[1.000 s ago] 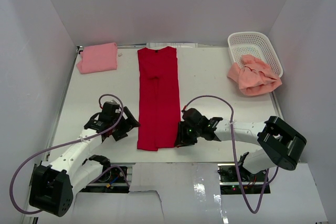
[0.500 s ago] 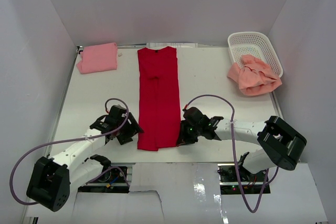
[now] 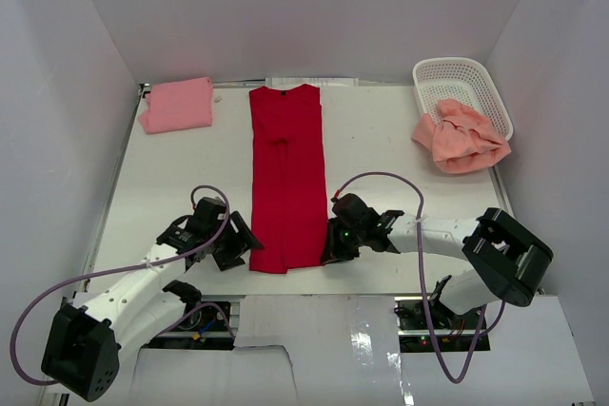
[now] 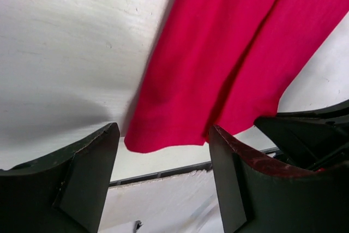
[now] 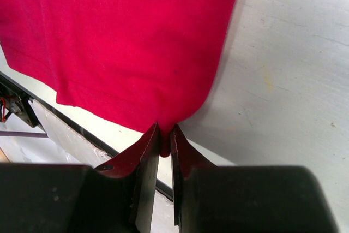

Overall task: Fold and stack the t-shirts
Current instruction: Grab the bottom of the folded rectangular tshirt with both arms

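The red t-shirt (image 3: 286, 178) lies as a long narrow strip down the middle of the table, collar at the far end. My right gripper (image 3: 328, 252) is shut on its near right hem corner; the pinched red cloth (image 5: 163, 137) shows between the jaws. My left gripper (image 3: 244, 246) is open and empty, just left of the near left hem corner (image 4: 143, 140), which lies between its fingers in the left wrist view. The folded pink t-shirt (image 3: 177, 105) lies at the far left. The salmon-peach t-shirt (image 3: 459, 137) is crumpled, hanging over the basket's near rim.
A white lattice basket (image 3: 461, 83) stands at the far right corner. The table's near edge (image 4: 163, 172) runs just below the red hem. White walls close in the left, far and right sides.
My left gripper has moved nearer and to the right, up to the red t-shirt's near left corner. My right gripper has closed on the right corner.
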You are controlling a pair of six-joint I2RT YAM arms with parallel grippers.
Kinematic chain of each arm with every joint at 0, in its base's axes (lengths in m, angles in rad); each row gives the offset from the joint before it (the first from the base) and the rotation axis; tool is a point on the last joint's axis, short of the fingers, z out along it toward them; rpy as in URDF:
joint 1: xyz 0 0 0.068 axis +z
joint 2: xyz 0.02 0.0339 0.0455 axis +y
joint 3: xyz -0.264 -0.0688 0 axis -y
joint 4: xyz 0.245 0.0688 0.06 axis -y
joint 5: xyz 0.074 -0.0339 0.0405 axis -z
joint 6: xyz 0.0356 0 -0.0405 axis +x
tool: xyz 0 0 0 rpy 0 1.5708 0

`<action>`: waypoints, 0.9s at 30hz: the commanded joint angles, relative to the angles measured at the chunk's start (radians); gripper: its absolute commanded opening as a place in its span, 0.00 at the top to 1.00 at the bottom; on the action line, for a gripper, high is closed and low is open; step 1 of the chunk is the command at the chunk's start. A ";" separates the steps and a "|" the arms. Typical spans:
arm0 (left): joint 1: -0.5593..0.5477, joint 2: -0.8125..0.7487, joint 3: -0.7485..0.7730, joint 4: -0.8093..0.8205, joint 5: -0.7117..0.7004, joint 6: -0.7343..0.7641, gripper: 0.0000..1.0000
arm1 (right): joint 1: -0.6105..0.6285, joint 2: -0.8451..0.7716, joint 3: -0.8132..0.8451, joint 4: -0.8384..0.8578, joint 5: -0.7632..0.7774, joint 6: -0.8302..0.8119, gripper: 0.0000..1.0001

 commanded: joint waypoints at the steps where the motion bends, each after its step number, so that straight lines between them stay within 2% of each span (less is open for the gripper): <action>1: -0.012 -0.016 -0.021 -0.028 0.041 -0.019 0.23 | -0.004 0.002 0.012 -0.004 -0.006 -0.011 0.81; 15: -0.021 0.010 -0.066 -0.008 0.028 -0.042 0.37 | -0.004 -0.008 0.005 -0.003 -0.006 -0.011 0.80; 18: -0.021 0.034 -0.067 0.029 0.033 -0.032 0.49 | -0.004 -0.011 0.005 -0.004 -0.007 -0.013 0.80; 25: -0.021 0.071 -0.058 0.060 0.002 -0.022 0.54 | -0.004 -0.025 -0.003 -0.003 -0.006 -0.011 0.79; 27: -0.021 0.083 -0.056 0.063 0.004 -0.017 0.64 | -0.004 -0.028 -0.005 -0.004 -0.006 -0.011 0.79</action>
